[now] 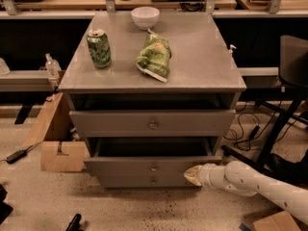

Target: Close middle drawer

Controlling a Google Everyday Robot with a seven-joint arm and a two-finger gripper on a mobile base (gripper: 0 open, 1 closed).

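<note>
You are looking at a grey cabinet. The middle drawer sits in the cabinet's lower half and stands pulled out toward you. Its dark inside shows behind the low front panel, and a small round knob marks the panel's centre.

Your gripper is low at the cabinet's front right, with its pale yellowish tip against the right end of the middle drawer's front panel. The white arm runs away from the cabinet toward the lower right. The gripper is closed.

Above the middle drawer, the cabinet's top drawer also stands a little way out, with a dark gap under the cabinet top. Below, the bottom drawer front shows only as a narrow strip.

On the cabinet top, a green can stands upright near the left edge. A green bag lies flat near the middle, and a white bowl sits at the back edge. A cardboard box lies on the floor just left of the cabinet.
</note>
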